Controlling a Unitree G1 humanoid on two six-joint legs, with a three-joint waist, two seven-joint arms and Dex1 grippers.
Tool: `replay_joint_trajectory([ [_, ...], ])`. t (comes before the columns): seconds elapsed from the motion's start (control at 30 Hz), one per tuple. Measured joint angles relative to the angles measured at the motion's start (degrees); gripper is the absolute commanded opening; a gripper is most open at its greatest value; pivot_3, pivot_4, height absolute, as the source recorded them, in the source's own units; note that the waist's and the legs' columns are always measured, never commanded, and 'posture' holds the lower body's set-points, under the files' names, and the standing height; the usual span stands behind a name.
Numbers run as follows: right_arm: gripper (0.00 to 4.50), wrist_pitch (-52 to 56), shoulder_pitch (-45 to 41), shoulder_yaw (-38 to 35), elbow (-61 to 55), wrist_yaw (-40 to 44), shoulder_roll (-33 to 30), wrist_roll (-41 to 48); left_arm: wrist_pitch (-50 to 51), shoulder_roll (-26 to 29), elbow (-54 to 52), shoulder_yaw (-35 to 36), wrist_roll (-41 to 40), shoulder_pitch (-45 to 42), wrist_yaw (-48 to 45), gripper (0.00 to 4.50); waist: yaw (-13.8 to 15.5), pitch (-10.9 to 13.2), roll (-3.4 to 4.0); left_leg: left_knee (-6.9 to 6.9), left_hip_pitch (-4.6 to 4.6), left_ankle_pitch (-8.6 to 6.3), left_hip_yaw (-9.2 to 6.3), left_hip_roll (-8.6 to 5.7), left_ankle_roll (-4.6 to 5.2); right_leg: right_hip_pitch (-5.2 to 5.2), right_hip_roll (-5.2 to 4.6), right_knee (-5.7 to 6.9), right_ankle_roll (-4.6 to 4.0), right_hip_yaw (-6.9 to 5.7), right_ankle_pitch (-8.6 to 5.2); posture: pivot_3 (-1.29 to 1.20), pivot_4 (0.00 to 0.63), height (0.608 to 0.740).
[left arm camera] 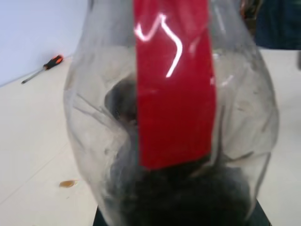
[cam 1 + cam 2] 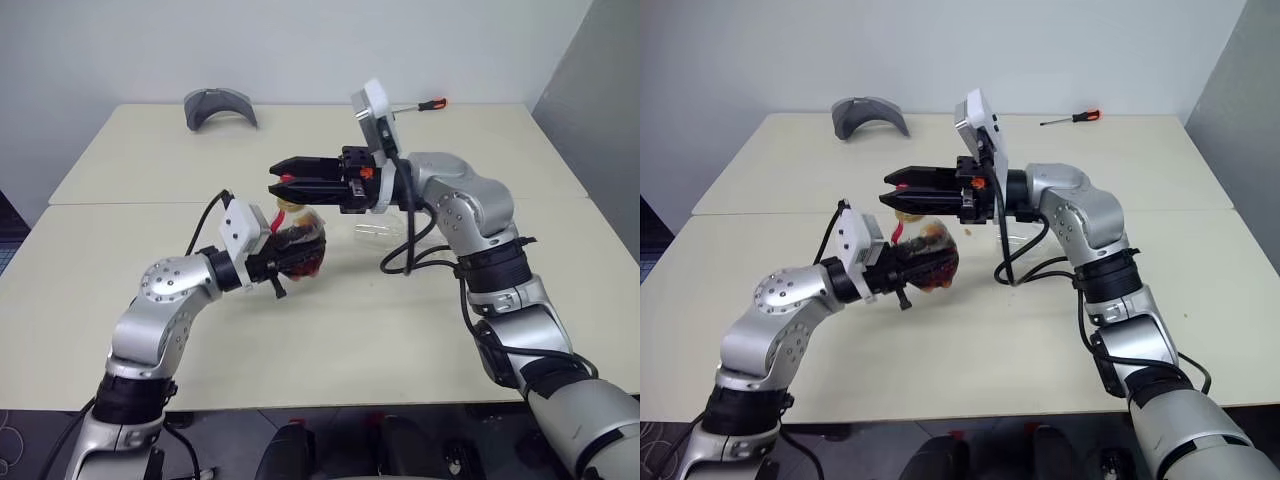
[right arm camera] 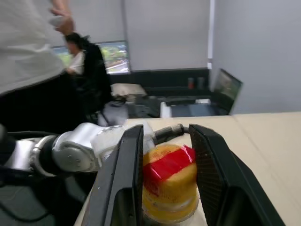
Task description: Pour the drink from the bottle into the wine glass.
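Gripping bottle and cap, both end effectors.

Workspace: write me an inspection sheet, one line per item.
Surface: two pale tables pushed together; small brown spot.
Job's things: bottle with dark drink, cap on; glass behind the right arm, pose unclear.
Clutter: screwdriver and grey curved piece at the far edge.
Grippers: left gripper shut on bottle; right gripper shut on cap.
Cables: black cable loops from the right wrist.
Surroundings: white wall; people in the room.
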Motion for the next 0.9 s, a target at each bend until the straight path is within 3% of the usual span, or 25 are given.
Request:
replay_joint_trajectory([
  [0.23,1.19,-0.09,-0.40,-0.36,-0.19,7.97,-3.17,0.91,0.96,2.19,-7.11,-1.79,-2.38,6.08,-2.50,0.76,0.28,0.02,0.02,0.02,0.18,-0.02,-0.10,0.01,0.05,0.11,0.01,0.12,-0.01,-0.08,0.00,0.00,0.150,0.740],
  [0.43,1.19,-0.25,1.04,-1.35,-1.98,4.45,-6.63,-0.63,0.95,1.64,-5.55,-1.41,-2.29,2.39,-1.07,0.76,0.41,0.01,0.00,0.04,0.03,-0.01,-0.08,-0.03,0.03,0.07,-0.01,0.00,-0.01,-0.07,0.01,0.00,0.150,0.740],
  [0.63,1.19,6.20,23.04,-6.04,-16.70,-4.10,-17.16,-0.38,0.54,1.70,-3.98,0.09,-2.01,2.92,0.10,0.76,1.65,0.02,-0.03,0.05,-0.15,-0.02,-0.02,-0.06,0.04,-0.01,-0.06,-0.08,0.00,-0.03,0.00,0.00,0.150,0.740],
  [0.8,1.19,5.12,40.37,-13.31,-27.75,-25.80,-14.24,-7.60,0.59,0.20,-3.72,-0.42,-1.71,2.13,1.71,0.76,1.68,0.01,-0.03,0.02,0.08,0.00,-0.09,0.01,0.03,0.12,0.05,0.11,0.01,-0.07,-0.01,0.00,0.150,0.740],
  [0.9,1.19,3.50,49.40,-13.86,-32.60,-35.67,-9.84,-12.39,0.69,-0.39,-3.60,-1.23,-1.33,1.56,2.65,0.76,1.44,0.02,-0.01,0.02,0.08,0.01,-0.01,0.02,0.00,0.07,0.09,0.13,0.02,0.03,-0.01,0.00,0.150,0.740],
])
